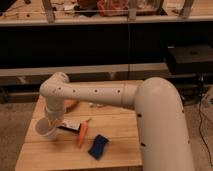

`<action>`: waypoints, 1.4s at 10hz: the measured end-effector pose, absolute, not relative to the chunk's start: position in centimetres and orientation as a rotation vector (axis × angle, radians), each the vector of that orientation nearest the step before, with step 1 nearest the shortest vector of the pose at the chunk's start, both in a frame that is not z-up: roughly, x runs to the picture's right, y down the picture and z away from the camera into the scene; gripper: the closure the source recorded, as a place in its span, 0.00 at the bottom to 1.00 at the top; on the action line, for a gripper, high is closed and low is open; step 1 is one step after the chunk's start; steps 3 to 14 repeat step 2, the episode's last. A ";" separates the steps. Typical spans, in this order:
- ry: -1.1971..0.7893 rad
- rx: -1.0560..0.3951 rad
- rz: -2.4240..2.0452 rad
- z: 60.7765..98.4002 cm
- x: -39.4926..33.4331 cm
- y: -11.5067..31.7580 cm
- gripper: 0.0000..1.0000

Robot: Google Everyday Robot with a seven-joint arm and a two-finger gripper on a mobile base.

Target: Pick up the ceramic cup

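Scene: A large white robot arm reached from the right foreground across a light wooden counter [115,127] toward its left side, with dark shelving behind.

Ceramic cup: The ceramic cup [46,129] was a small pale cup at the left part of the counter, directly under the arm's wrist. Its open rim and lower, rounded portion showed below and to the left of the wrist housing. Whether it rested on the counter or was raised just off it could not be told.

End effector: The end effector [50,121] sat at the bottom of the downward-pointing wrist, right at the cup's rim. Its fingers were hidden behind the wrist and the cup, so I cannot tell whether they were spread, pressed together, or pinching the cup. Contact with the cup seemed likely but was not confirmed.

Progress: The reach looked complete, since the wrist was already on top of the cup. By my judgement the task was at the grasp stage or the very start of the lift. A clear lift above the counter was left to do.

Other things: A carrot [82,134] lay just right of the cup, a blue sponge [98,146] lay nearer the front, and an orange-red bowl [70,104] sat behind the arm.
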State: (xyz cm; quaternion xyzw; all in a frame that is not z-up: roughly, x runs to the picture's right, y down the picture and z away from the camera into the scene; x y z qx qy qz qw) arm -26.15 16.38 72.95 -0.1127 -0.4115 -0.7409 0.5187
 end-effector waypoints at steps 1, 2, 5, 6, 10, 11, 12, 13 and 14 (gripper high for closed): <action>-0.987 -0.271 -1.778 72.9 -26.0 16.1 1.00; -0.987 -0.270 -1.779 72.8 -26.1 15.9 1.00; -0.987 -0.270 -1.779 72.8 -26.1 15.9 1.00; -0.987 -0.270 -1.779 72.8 -26.1 15.9 1.00; -0.987 -0.270 -1.779 72.8 -26.1 15.9 1.00; -0.987 -0.270 -1.779 72.8 -26.1 15.9 1.00; -0.987 -0.270 -1.779 72.8 -26.1 15.9 1.00; -0.987 -0.270 -1.779 72.8 -26.1 15.9 1.00; -0.987 -0.270 -1.779 72.8 -26.1 15.9 1.00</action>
